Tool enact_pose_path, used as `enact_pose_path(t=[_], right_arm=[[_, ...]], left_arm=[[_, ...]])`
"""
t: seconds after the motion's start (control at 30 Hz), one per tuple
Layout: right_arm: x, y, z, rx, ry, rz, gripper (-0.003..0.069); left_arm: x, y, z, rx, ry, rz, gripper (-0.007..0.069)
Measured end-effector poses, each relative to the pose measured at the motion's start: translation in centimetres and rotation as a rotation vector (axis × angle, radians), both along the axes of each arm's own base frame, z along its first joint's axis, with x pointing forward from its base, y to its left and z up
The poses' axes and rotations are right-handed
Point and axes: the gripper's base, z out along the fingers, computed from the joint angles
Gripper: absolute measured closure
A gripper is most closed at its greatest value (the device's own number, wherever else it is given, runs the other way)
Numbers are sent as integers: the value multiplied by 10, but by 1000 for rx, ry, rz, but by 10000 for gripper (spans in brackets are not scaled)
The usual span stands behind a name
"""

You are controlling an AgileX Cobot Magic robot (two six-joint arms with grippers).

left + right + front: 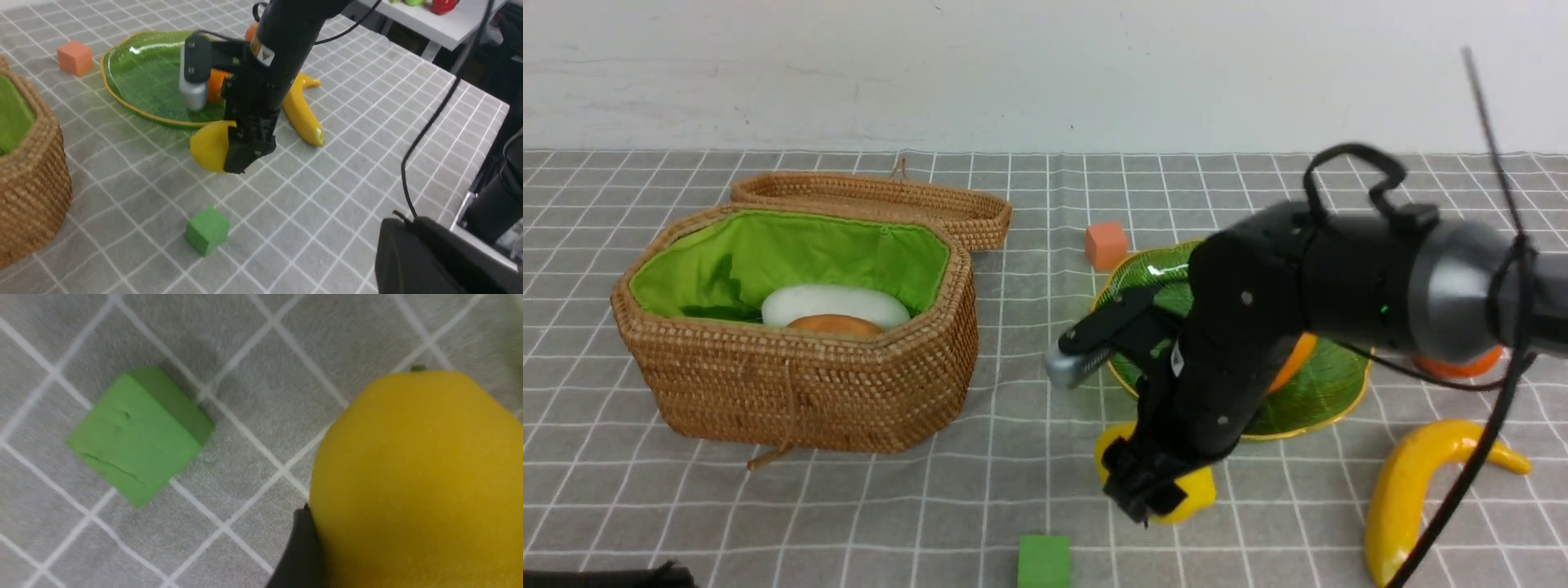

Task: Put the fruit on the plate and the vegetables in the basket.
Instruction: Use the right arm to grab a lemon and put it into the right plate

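Note:
My right gripper [1156, 490] holds the yellow lemon [1192, 490] above the cloth just in front of the green plate [1327, 384]. In the right wrist view one black finger [300, 547] lies flush against the lemon [416, 477]; the other finger is hidden. An orange-yellow mango [1294, 359] lies on the plate, mostly behind the arm. A banana [1413, 482] and an orange persimmon [1458, 363] sit on the cloth to the right. The wicker basket [800, 384] holds a white radish [833, 304] and a brown potato [835, 325]. My left gripper [404, 222] is shut and empty, raised at the near left.
A green cube [1044, 561] sits near the front edge, close to the lemon. An orange cube [1106, 245] lies behind the plate. The basket's lid [874, 204] lies open behind it. The right arm's cable [1494, 408] hangs over the banana.

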Motion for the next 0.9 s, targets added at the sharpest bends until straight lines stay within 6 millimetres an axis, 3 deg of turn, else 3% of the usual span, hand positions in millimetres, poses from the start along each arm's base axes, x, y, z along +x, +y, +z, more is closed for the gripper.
enact_pose_path(t=[0.1, 0.13, 0.17, 0.27, 0.4, 0.6, 0.8, 0.9], right_arm=[[18, -13, 32, 93, -105, -136, 75], [20, -15, 34, 97, -117, -145, 75], [35, -26, 41, 133, -181, -210, 75], [61, -43, 34, 173, -267, -285, 75], [78, -45, 12, 184, -282, -317, 75], [84, -43, 0, 185, -279, -319, -20], [81, -44, 8, 197, -274, -344, 0], [64, -52, 34, 186, -230, -379, 55]], left_arm=[[3, 0, 8, -65, -58, 26, 607], [3, 0, 9, -73, -65, 29, 607], [4, 0, 11, -96, -85, 38, 607], [5, 0, 13, -108, -93, 41, 607], [4, 0, 13, -112, -90, 40, 608], [4, 0, 13, -115, -86, 38, 608], [4, 0, 12, -115, -71, 31, 608], [3, 0, 11, -111, -67, 29, 608]])
